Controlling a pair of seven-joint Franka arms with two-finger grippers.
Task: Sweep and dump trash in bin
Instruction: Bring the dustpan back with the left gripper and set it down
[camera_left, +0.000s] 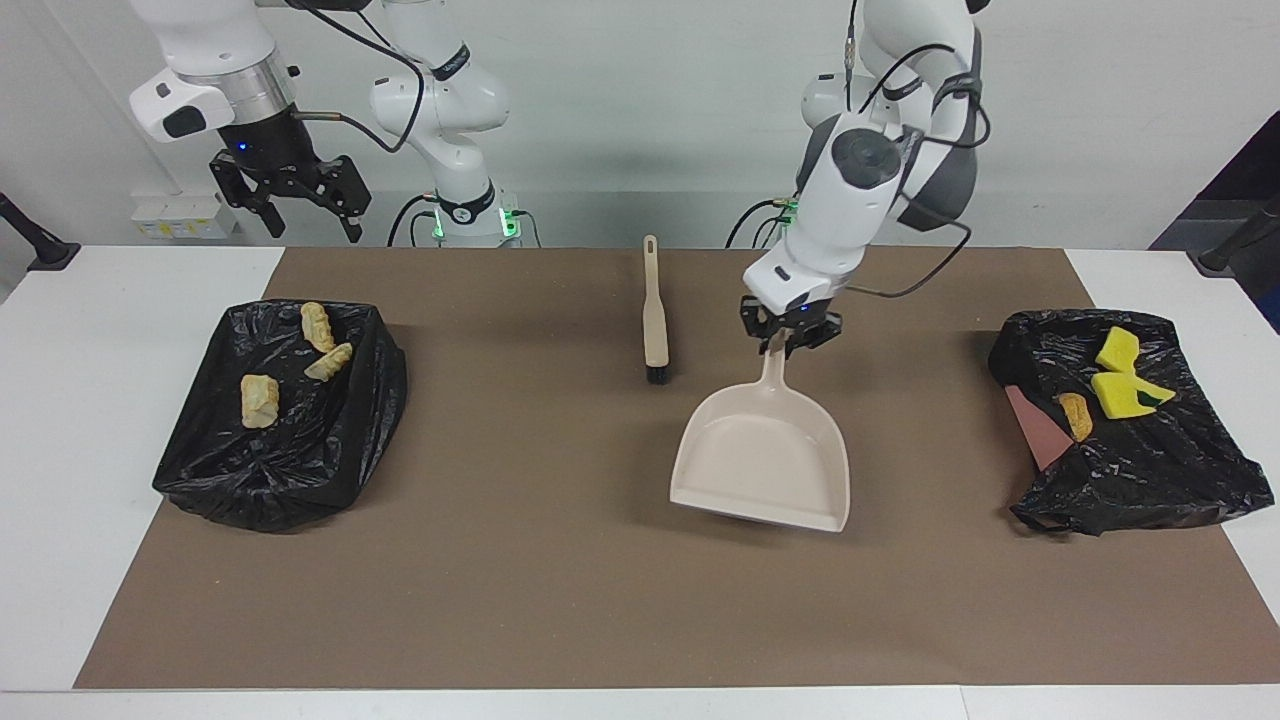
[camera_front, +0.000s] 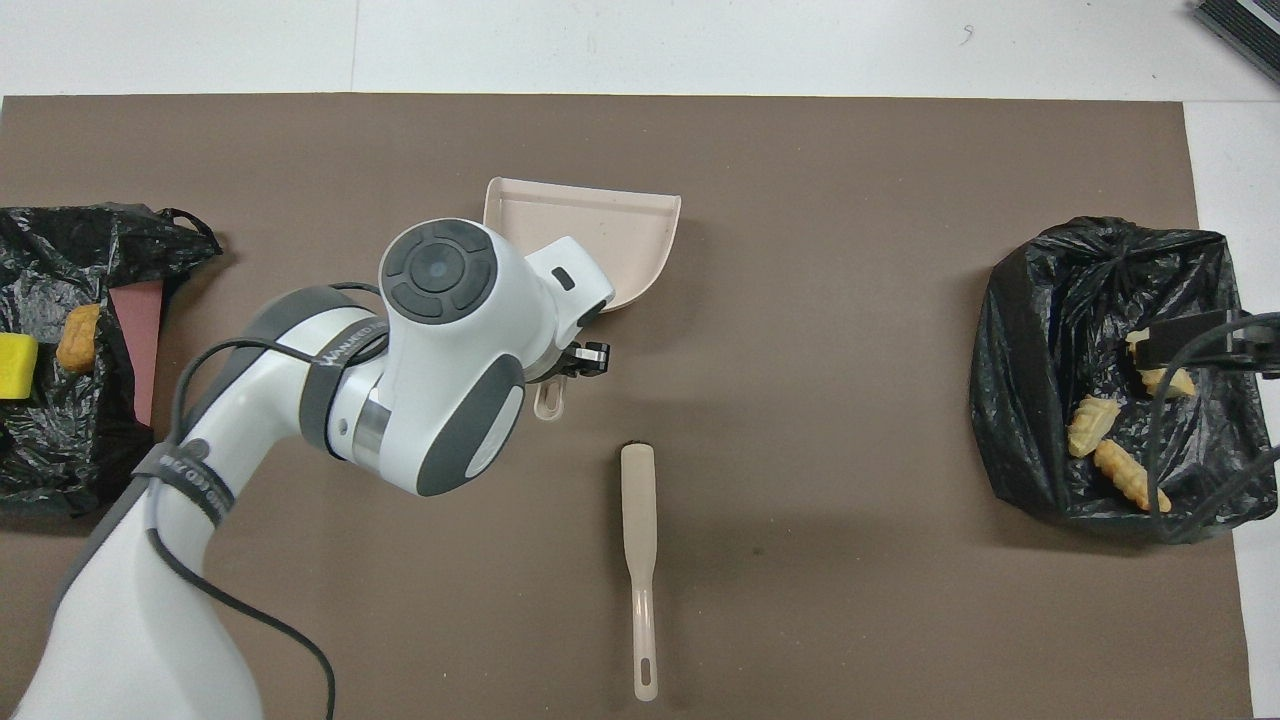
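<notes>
The trash lies in two black-bagged bins. Three tan bread pieces (camera_left: 259, 400) are in the bin (camera_left: 200, 440) at the right arm's end, which the overhead view also shows (camera_front: 1030, 400). Two yellow sponge bits (camera_left: 1117, 350), one with a dark green face (camera_left: 1150, 397), and a bread piece (camera_left: 1077, 415) are in the bin (camera_left: 1180, 470) at the left arm's end. My left gripper (camera_left: 790, 338) is shut on the handle of the empty beige dustpan (camera_left: 760, 455) at mid-table. My right gripper (camera_left: 313, 222) is open and empty, raised over the first bin.
The beige-handled brush (camera_left: 655, 320) lies on the brown mat (camera_left: 540, 580) beside the dustpan, toward the right arm's end, bristles pointing away from the robots. It also shows in the overhead view (camera_front: 638, 540). White table shows past each bin.
</notes>
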